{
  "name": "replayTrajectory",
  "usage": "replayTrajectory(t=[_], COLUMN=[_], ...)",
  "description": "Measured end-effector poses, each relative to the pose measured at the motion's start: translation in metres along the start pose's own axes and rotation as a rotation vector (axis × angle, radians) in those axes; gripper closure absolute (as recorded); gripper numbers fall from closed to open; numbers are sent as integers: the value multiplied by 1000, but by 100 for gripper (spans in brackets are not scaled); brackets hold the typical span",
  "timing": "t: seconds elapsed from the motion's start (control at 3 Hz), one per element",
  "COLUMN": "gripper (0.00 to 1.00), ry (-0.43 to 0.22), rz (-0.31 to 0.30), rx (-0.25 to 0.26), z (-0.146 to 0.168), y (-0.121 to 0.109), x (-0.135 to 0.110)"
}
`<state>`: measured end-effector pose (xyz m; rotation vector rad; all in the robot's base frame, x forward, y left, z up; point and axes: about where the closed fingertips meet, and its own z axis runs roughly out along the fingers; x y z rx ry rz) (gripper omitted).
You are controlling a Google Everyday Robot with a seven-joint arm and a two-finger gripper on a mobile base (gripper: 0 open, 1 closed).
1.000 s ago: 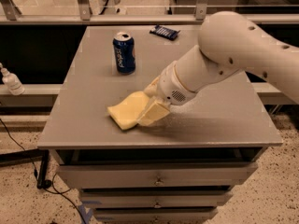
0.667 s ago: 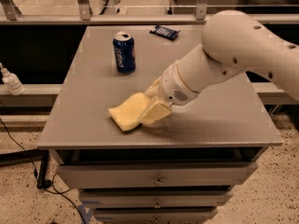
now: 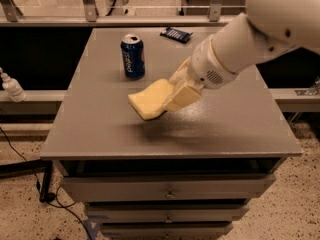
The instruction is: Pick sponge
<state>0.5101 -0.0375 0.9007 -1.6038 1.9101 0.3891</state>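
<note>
The sponge [image 3: 148, 100], a pale yellow flat foam pad, hangs tilted a little above the grey table [image 3: 95, 129], with its shadow on the tabletop below it. My gripper [image 3: 171, 93] is shut on the sponge's right end, its pale yellow fingers [image 3: 183, 97] clamping it from the front and back. The white arm reaches in from the upper right. The sponge's gripped end is hidden between the fingers.
A blue soda can [image 3: 133, 56] stands upright just behind and left of the sponge. A dark flat packet [image 3: 176, 34] lies at the table's back edge. A white bottle [image 3: 11, 86] stands on a ledge at left. Drawers [image 3: 167, 194] are below the tabletop.
The gripper has risen and moved slightly right with the sponge, which has come off the tabletop. The can and the packet have not moved.
</note>
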Motion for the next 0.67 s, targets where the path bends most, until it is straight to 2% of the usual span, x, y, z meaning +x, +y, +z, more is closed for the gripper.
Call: replayTrajectory(t=[0.33,0.67], gripper=[100,100], ry=[-21,-30], rz=[52,50], rx=[70,83], z=[-46,-53], y=[-27,-30], x=[-12,-18])
